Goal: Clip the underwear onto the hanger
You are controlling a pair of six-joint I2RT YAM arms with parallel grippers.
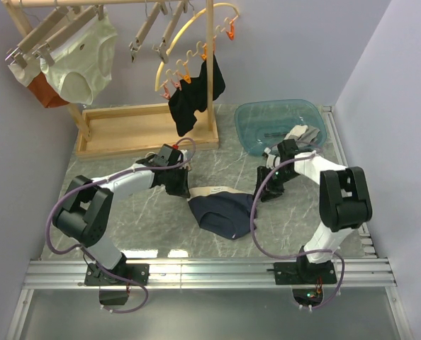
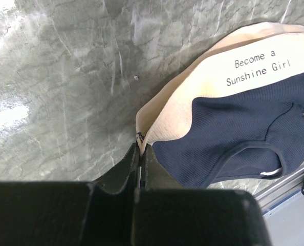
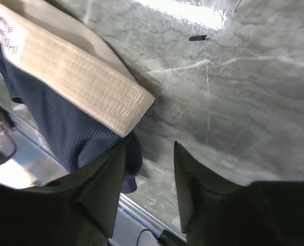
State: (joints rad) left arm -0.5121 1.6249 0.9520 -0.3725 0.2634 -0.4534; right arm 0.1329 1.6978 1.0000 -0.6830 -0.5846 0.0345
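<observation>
— Where is the underwear found?
— The underwear (image 1: pixel 225 212) is laid crumpled on the desk (image 1: pixel 147 223), between the two arms. The hanger (image 1: pixel 147 32) is hung on the rack (image 1: pixel 210 32), well apart from it.
— And the grippers?
— The left gripper (image 2: pixel 140 154) is closed, with the beige waistband edge pinched in it. The right gripper (image 3: pixel 149 164) is held open, one finger set against the navy cloth.

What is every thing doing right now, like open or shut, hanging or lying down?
underwear: lying on the table, unclipped.
left gripper: shut on the underwear's waistband edge.
right gripper: open, beside the underwear.
hanger: hanging on the rack, empty.
cream briefs: clipped up, hanging.
black garment: hanging from orange pegs.
</observation>
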